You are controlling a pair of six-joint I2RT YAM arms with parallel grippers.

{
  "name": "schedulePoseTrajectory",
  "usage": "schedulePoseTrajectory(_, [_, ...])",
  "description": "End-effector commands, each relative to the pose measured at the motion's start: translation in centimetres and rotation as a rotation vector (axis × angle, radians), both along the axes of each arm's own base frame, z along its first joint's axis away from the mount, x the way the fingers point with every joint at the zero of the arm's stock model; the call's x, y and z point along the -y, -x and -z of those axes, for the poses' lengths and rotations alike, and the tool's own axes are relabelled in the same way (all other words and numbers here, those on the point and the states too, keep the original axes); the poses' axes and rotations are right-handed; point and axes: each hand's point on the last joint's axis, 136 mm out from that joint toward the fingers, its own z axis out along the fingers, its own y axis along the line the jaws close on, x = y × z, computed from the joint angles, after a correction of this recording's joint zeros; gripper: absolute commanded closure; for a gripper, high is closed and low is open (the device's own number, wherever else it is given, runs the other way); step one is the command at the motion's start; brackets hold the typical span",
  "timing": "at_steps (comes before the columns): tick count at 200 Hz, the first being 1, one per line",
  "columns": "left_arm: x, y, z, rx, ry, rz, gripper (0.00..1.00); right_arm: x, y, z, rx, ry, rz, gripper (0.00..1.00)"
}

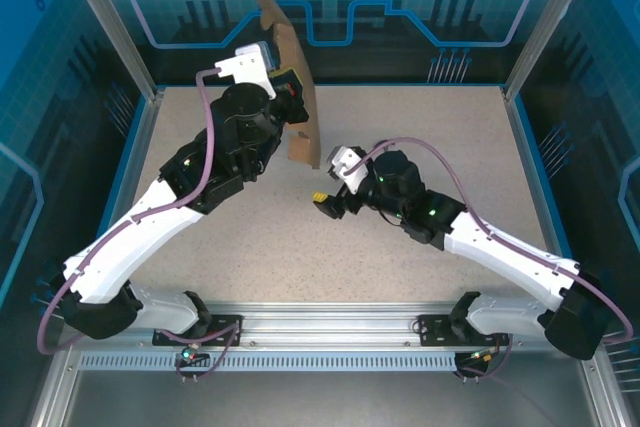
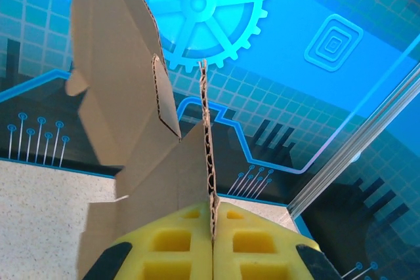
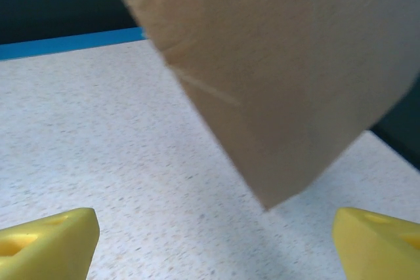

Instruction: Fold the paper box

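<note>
The paper box is a brown cardboard sheet held upright above the table's far left-centre, its top reaching past the back wall line. My left gripper is shut on its edge; in the left wrist view the yellow pads clamp the corrugated edge of the paper box, whose flaps rise to the left. My right gripper hovers open just below and right of the sheet's lower corner. In the right wrist view its yellow fingertips stand wide apart, with the paper box hanging ahead, touching neither.
The speckled table is ringed by a blue rim and metal posts at the back corners. A blue patterned wall stands behind. Both arm bases sit on the rail at the near edge.
</note>
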Motion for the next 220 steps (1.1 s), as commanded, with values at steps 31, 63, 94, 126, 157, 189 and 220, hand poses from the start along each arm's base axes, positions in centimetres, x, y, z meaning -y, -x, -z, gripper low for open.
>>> schedulePoseTrajectory(31, [-1.7,0.4,-0.7,-0.027,0.162,-0.067,1.0,-2.7,-2.1,-1.9,0.211,-0.047,0.086,0.09])
schedulePoseTrajectory(63, [-1.9,0.4,-0.4,-0.042,0.204,-0.08,1.0,-3.7,-2.5,-1.8,0.197,-0.115,0.117,0.14])
schedulePoseTrajectory(94, [-2.3,0.5,-0.4,-0.042,0.231,-0.098,1.0,-3.2,-3.8,-1.8,0.176,-0.158,0.22,0.35])
schedulePoseTrajectory(126, [-3.1,0.6,-0.3,-0.029,0.232,-0.135,1.0,-2.0,-4.1,-1.5,0.176,-0.167,0.278,0.59])
schedulePoseTrajectory(157, [-3.9,0.6,0.1,-0.013,0.232,-0.172,1.0,-0.7,-3.9,-0.9,0.168,-0.151,0.3,0.81])
schedulePoseTrajectory(189, [-4.4,0.3,0.4,-0.004,0.205,-0.181,0.99,0.9,-3.9,-1.4,0.148,-0.161,0.304,0.98])
schedulePoseTrajectory(220, [-3.6,-0.2,0.1,0.048,0.092,-0.13,0.82,2.6,-4.0,-1.9,0.066,-0.176,0.259,1.0])
